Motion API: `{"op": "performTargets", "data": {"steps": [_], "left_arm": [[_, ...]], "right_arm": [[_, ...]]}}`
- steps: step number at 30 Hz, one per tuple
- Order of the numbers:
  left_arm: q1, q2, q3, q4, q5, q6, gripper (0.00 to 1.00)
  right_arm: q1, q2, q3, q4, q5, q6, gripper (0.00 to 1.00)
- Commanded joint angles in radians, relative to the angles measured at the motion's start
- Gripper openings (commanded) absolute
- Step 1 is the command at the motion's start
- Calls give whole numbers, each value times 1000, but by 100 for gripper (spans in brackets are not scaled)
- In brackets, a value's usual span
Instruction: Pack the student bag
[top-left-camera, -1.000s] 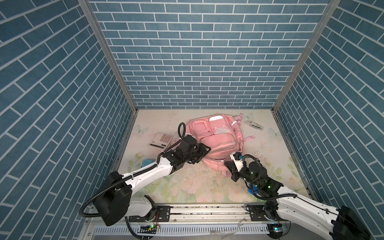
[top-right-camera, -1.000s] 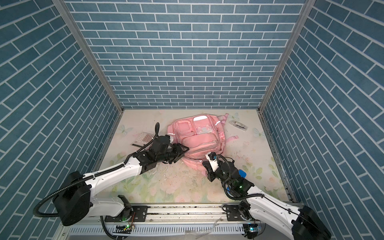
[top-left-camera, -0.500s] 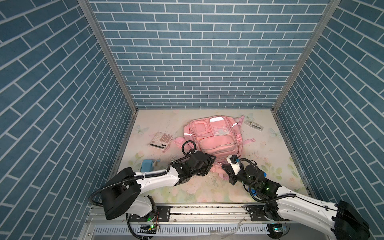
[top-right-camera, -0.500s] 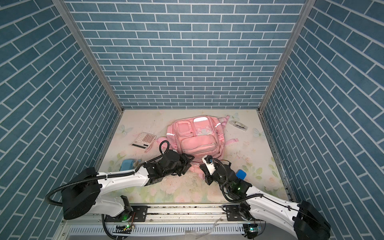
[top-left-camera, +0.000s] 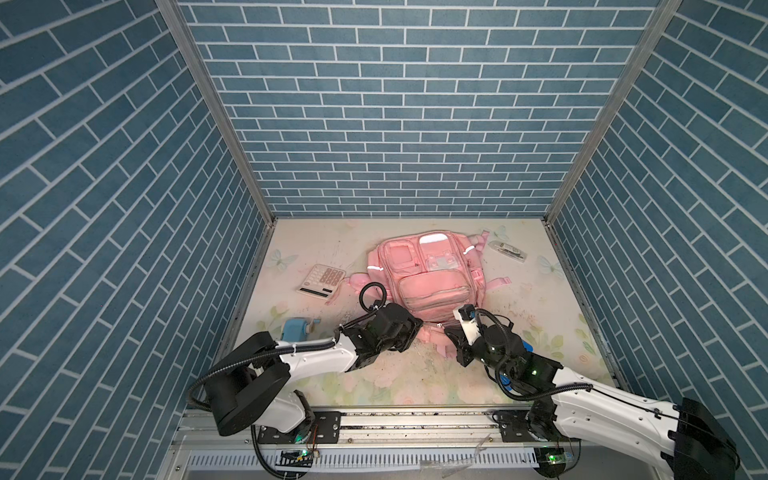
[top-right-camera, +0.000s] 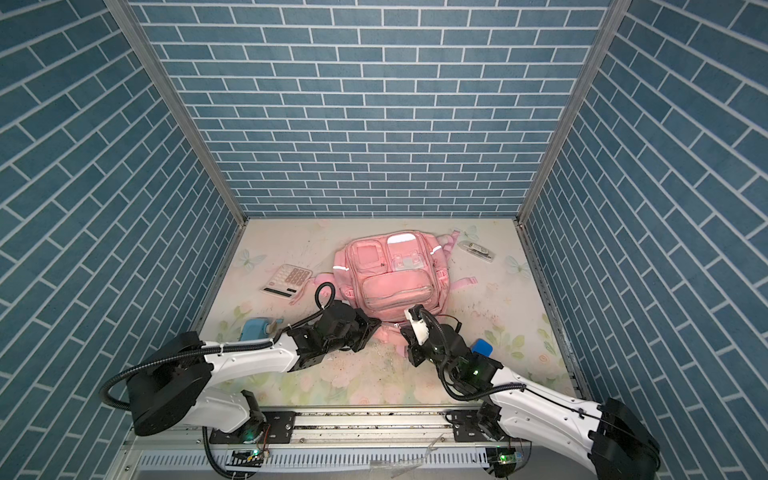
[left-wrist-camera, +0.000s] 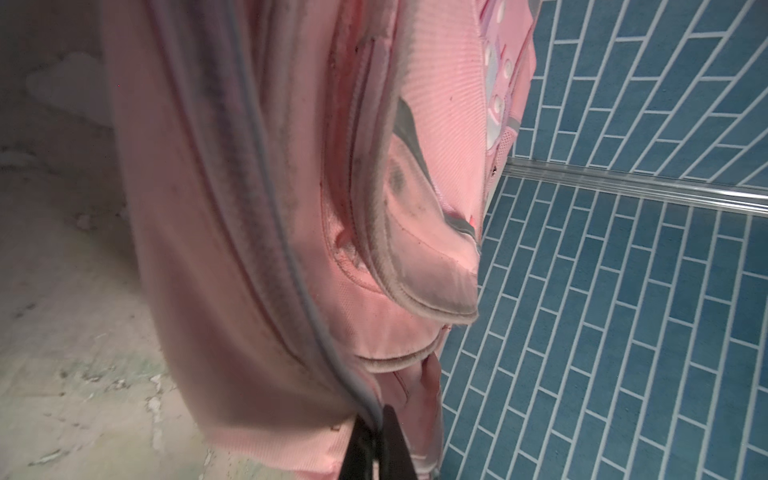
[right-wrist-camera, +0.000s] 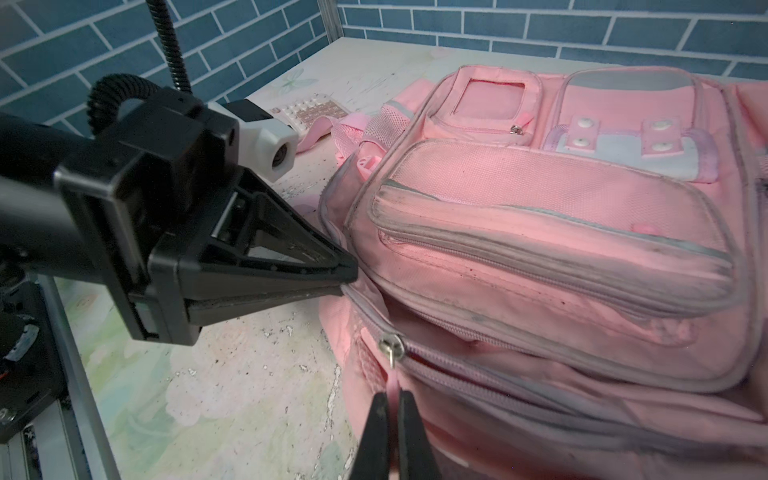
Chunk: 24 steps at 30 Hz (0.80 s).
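Pink student bag (right-wrist-camera: 540, 199): left hand (right-wrist-camera: 347, 272) clamped its seam, right hand (right-wrist-camera: 392, 409) gripped the zipper pull (right-wrist-camera: 392, 353); best pulled steadily along the zipper.

Pink student bag (top-left-camera: 432, 286); seemingly floral table (top-left-camera: 540, 299)

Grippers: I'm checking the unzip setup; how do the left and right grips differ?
The left gripper pinches the bag's fabric edge; the right gripper pinches the pink zip pull. In both top views the left reaches in from the left, the right from the near right. Both are shut.
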Motion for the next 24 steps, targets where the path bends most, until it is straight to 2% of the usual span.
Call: {"op": "performTargets", "data": {"steps": [1,6,14,21,24], "left_arm": [[75,-74,-22,-78,-5,109,0],[178,-139,-25,-159,117,241,0],[313,-172,-16,-246,259,386,0],[428,-150,76,-396,324,561,0],[464,-121,125,-437,346,616,0]], "right_arm": [[-14,-58,31,-55,104,43,0],[-106,-91,20,-101,71,54,0],[-226,-77,37,-130,16,11,0],[-294,-10,60,-101,-41,-36,0],[-293,21,69,-65,-110,-58,0]]}}
